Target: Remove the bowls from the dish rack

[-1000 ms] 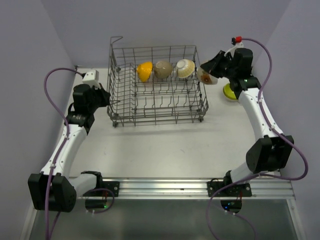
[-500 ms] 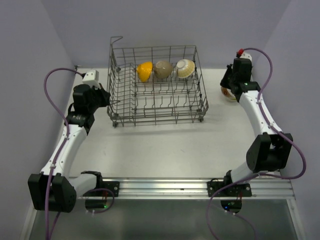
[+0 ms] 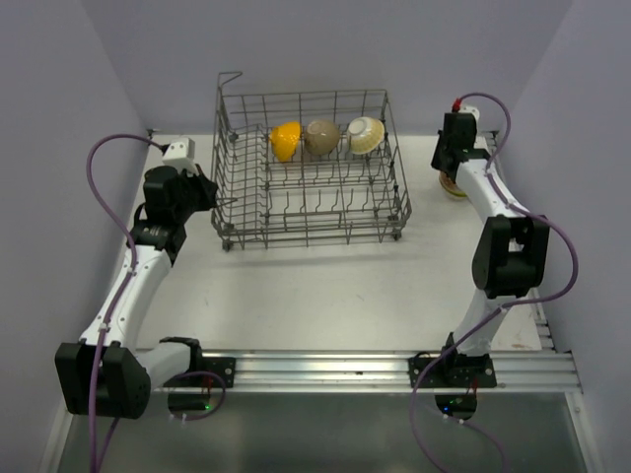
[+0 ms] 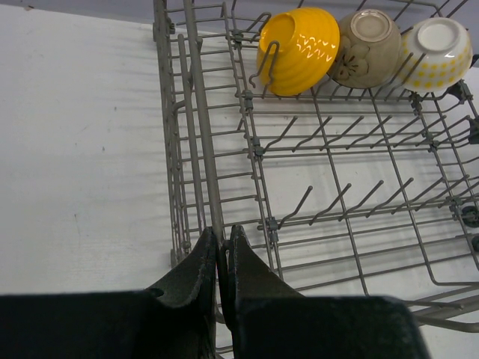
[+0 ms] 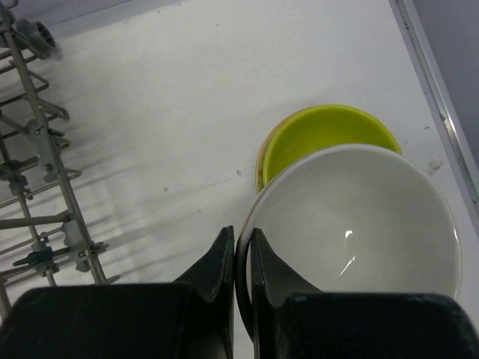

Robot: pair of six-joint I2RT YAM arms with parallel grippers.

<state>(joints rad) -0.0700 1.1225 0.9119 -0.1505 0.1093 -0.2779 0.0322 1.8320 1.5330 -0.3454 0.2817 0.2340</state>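
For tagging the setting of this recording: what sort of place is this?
Probably a lab test cell, not a kitchen: a white table boxed in by plain lavender walls, robot arms bolted to an aluminium rail, and a dish rack.

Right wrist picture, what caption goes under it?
Black fingers pinch the rim of a round white bowl over a round lime-green bowl on the white table.

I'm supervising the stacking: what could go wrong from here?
The right gripper holds the white bowl by its rim, off-centre over the green bowl; released so, it may tilt or slide off. The left gripper is clamped on a side wire of the dish rack; any arm motion could drag it.
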